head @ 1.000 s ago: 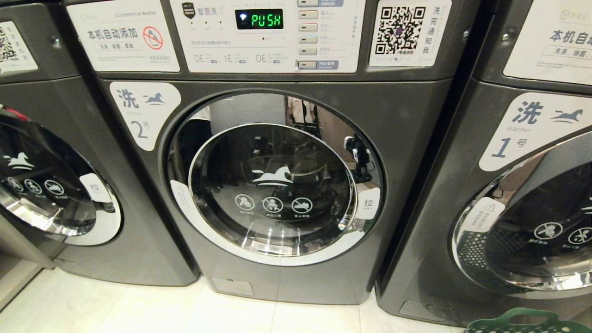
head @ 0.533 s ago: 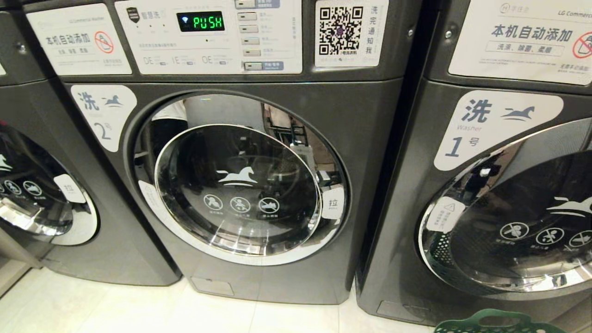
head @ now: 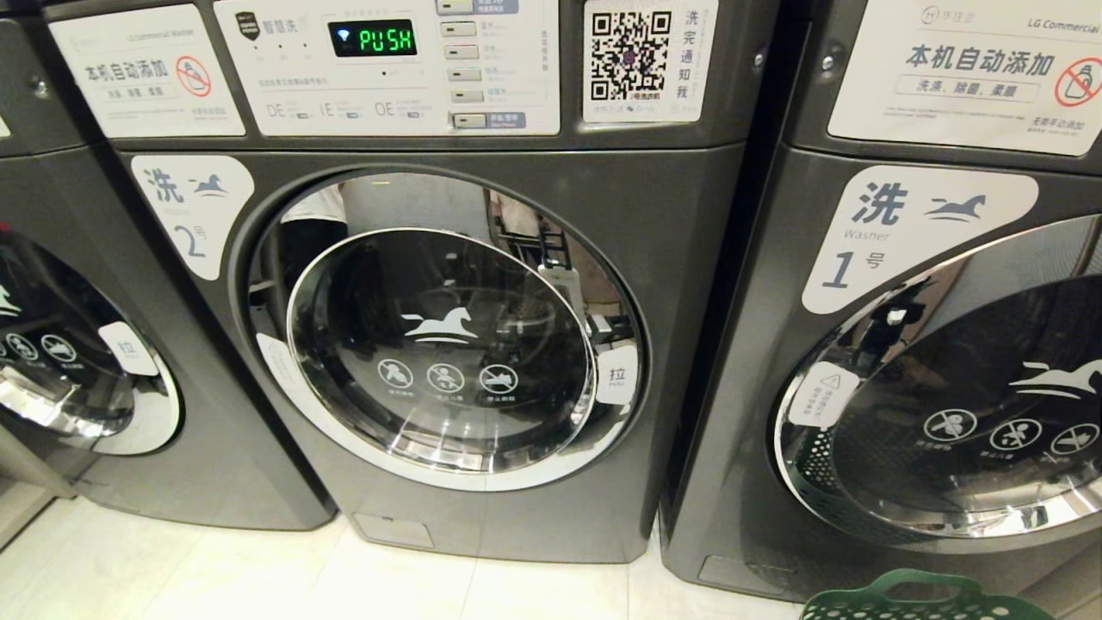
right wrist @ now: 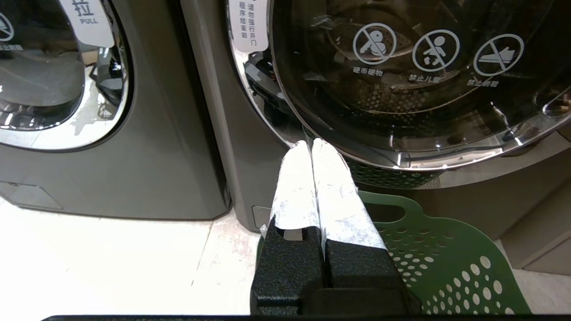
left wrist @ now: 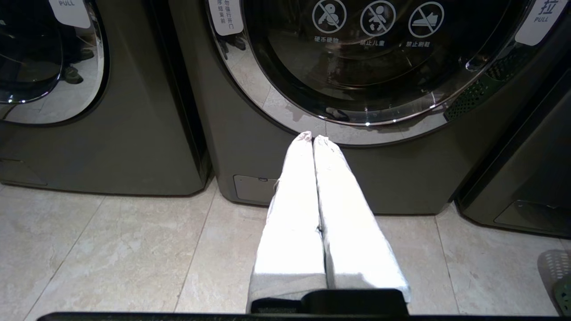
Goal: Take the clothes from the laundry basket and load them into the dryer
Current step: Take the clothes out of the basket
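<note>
The dark green laundry basket [head: 925, 598] stands on the floor in front of the washer marked 1; only its handle rim shows at the head view's lower right. In the right wrist view the laundry basket [right wrist: 446, 263] lies just beneath and beside my right gripper [right wrist: 310, 142], whose white-wrapped fingers are shut and empty, pointing at the washer door's lower rim. My left gripper [left wrist: 312, 138] is shut and empty too, held low over the tiles and pointing at the base of the washer marked 2. No clothes show. The dryer is out of view. Neither arm appears in the head view.
Three dark grey front-loading washers stand side by side: number 2 [head: 448, 344] in the middle with PUSH lit on its panel [head: 374, 38], number 1 [head: 947, 387] at the right, another at the left edge. Pale floor tiles [head: 258, 577] run in front of them.
The whole head view has shifted left, so the camera has moved right; washer 1 and the basket handle show more. Over the last half second it barely moved.
</note>
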